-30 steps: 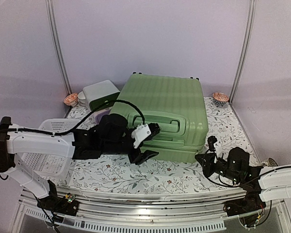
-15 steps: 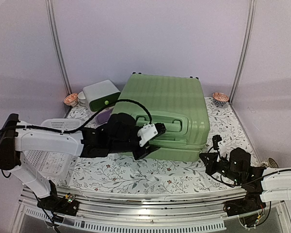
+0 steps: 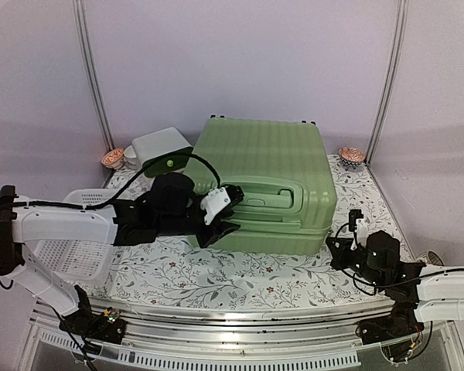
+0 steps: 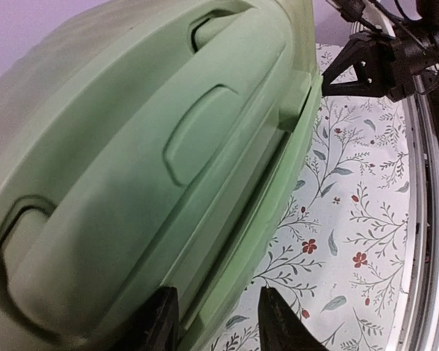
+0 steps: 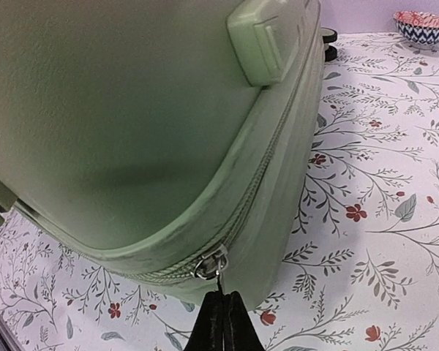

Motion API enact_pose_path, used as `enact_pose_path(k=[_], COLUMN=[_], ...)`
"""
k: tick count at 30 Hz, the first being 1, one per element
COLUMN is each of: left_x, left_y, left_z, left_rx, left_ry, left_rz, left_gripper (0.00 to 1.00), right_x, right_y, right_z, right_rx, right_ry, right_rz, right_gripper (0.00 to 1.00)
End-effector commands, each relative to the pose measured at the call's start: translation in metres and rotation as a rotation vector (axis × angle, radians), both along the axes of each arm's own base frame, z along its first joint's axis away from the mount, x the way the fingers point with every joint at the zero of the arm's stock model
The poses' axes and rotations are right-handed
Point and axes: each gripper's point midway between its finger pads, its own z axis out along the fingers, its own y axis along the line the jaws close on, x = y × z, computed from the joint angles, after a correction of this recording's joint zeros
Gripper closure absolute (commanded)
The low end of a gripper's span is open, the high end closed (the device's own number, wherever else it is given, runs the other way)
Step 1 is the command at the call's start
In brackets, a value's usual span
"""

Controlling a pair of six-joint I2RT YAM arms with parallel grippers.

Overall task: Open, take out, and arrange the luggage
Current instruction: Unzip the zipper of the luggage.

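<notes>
The luggage (image 3: 263,182), a light-green hard-shell suitcase, lay flat in the middle of the flower-printed tablecloth (image 3: 216,282). Its ribbed shell faced up and its carry handle (image 3: 269,201) was turned toward the arms. It looked closed, so the opening step was judged to be barely begun.

The left gripper (image 3: 227,210) was at the case's near-left corner. In the left wrist view its fingers (image 4: 159,322) stood apart and straddled the protruding rim (image 4: 274,197) where the two shells met. One finger lay against the shell, and a sliver of cloth showed between the other finger and the rim, so nothing was clamped. That position probably served to steady the case, or to be ready to lift the lid, while the zip was worked.

The right gripper (image 5: 218,322) sat low at the near-right corner. Its fingers were pressed together on the zipper pull (image 5: 219,282), which hung from the metal slider (image 5: 209,265) on the curve of the seam. Holding the pull there would let the arm drag the slider round the corner. How much of the zip was already undone could not be told.

A white perforated basket (image 3: 66,259) stood at the left, well apart from the case, likely a place for whatever came out. A white-and-green drawer box (image 3: 161,149) sat just beside the case's far-left corner.
</notes>
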Motion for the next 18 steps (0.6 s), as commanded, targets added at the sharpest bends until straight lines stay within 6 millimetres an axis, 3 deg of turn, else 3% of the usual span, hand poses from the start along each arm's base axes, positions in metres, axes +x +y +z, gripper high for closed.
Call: enact_pose_path(k=[1,11,18], left_x=[0.028,0.035,0.030], left_y=[0.059,0.079,0.079], left_z=[-0.051,-0.050,-0.039], left_rx=[0.153,0.123,0.076], left_ry=[0.099,0.135,0.147], left_rz=[0.201,0.276,0.268], left_gripper=[0.59,0.60,0.61], right_x=[0.023,0.066,0.077], right_y=[-0.036,-0.038,-0.034], right_z=[0.006,0.020,0.029], right_rx=[0.005,-0.045,-0.105], right_ry=[-0.021,0.002,-0.027], right_rz=[-0.185,-0.102,-0.044], right_gripper=[0.99,0.99,0.97])
